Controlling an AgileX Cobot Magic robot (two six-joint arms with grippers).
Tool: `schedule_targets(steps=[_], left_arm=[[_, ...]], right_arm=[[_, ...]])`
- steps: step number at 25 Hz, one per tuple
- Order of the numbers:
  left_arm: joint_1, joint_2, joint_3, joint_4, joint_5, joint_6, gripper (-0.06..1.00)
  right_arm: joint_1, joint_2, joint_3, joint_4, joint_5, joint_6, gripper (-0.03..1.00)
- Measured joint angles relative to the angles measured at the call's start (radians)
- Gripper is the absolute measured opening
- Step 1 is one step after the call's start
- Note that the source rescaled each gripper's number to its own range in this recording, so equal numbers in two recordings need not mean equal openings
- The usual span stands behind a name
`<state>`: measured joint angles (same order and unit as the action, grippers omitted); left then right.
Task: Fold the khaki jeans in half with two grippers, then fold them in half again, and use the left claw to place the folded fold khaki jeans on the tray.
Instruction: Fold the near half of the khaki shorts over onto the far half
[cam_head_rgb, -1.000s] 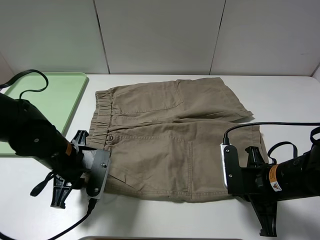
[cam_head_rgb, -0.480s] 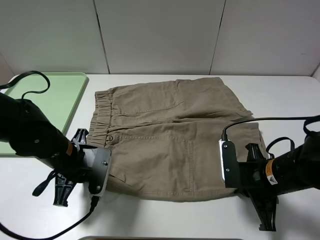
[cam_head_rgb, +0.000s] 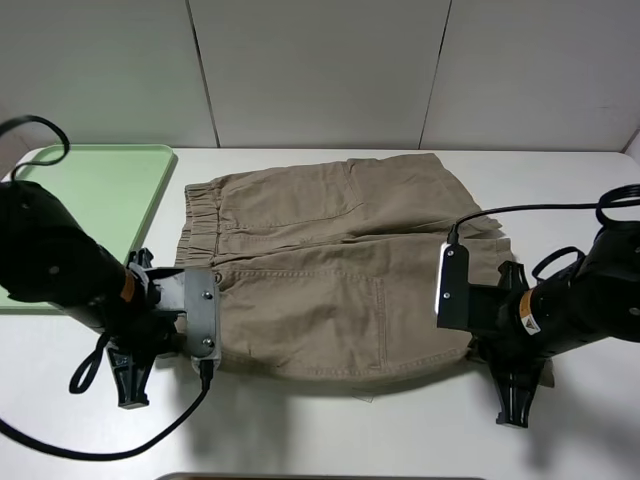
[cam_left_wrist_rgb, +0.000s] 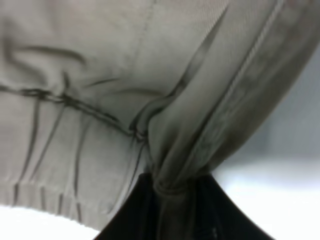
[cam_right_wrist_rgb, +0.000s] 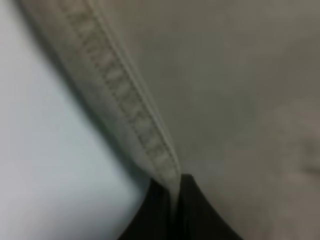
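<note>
High view looking down, wrist views tight on same khaki jeans (cam_head_rgb: 330, 270)

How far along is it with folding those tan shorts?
Done: the left pincer grips the waistband end of the khaki jeans, the right pincer the leg hem. In hand: the first fold, the near edge looks barely lifted. Left: both folds, then the move to the green tray.

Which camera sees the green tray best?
The exterior high view: the tray sits at the left, partly hidden by the left arm. Both wrist views show the khaki jeans up close, no tray.
</note>
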<state>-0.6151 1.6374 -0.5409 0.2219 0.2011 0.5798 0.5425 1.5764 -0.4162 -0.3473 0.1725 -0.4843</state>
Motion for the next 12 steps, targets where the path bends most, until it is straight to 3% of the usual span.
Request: schedule_targets(steps=[12], left_arm=[[0.0, -0.232, 0.001, 0.001, 0.003, -0.184, 0.09]], right_arm=[[-0.024, -0.348, -0.014, 0.0, -0.099, 0.123, 0.0]])
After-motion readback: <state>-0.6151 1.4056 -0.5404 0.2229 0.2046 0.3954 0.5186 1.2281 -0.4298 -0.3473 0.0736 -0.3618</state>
